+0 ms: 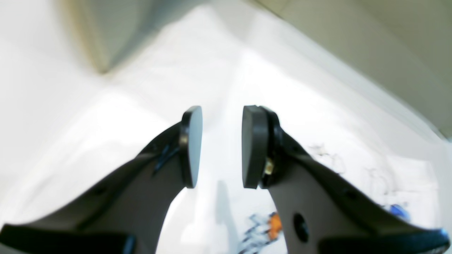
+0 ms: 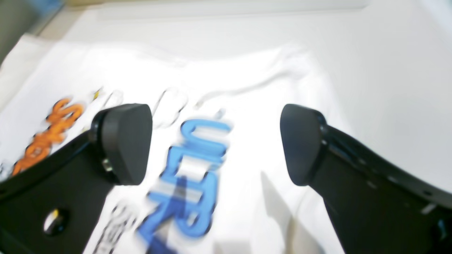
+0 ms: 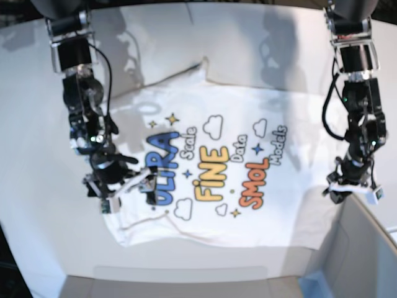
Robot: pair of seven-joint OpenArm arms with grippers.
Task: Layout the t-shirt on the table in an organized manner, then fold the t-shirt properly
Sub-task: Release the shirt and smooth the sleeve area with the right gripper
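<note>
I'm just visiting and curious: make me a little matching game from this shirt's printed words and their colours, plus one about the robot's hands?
Column one:
1. the word ULTRA on the t-shirt
2. the word FINE
3. the word SMOL
4. the right gripper

Column two:
A. orange
B. open, above the blue lettering
C. yellow
D. blue

Pairs: 1-D, 2-C, 3-A, 4-B

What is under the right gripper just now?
The t-shirt, print side up: the open right gripper hangs over its blue letters. The table beneath the cloth is covered there.
</note>
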